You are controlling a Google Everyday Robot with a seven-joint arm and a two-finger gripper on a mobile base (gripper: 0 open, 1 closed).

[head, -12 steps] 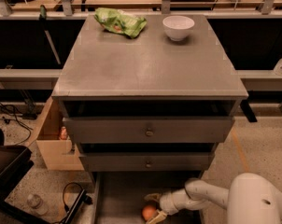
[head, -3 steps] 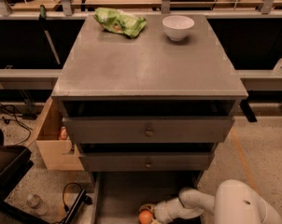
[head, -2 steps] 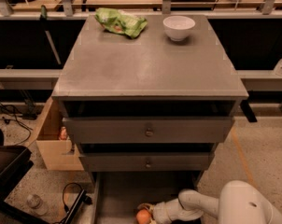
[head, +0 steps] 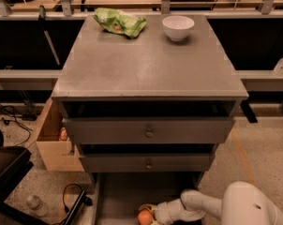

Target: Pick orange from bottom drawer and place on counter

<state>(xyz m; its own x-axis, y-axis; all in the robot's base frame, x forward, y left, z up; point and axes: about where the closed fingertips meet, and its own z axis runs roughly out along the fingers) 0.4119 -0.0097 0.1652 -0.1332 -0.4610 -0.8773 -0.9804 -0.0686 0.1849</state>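
Observation:
The orange (head: pixel 145 217) lies in the open bottom drawer (head: pixel 120 196), at the lower edge of the camera view. My gripper (head: pixel 151 213) reaches in from the right on a white arm (head: pixel 197 205) and is right at the orange, its fingers around the fruit's right side. The counter (head: pixel 146 62) is the grey top of the cabinet above.
A green snack bag (head: pixel 119 22) and a white bowl (head: pixel 178 27) sit at the counter's far edge. Two shut drawers with round knobs (head: pixel 149 133) are above the open one. A cardboard box (head: pixel 52 139) stands left of the cabinet. A dark chair (head: pixel 5 172) and a cable are at lower left.
Over the last four seconds my arm has slid left and lower in the drawer, and the orange has shifted left with the gripper.

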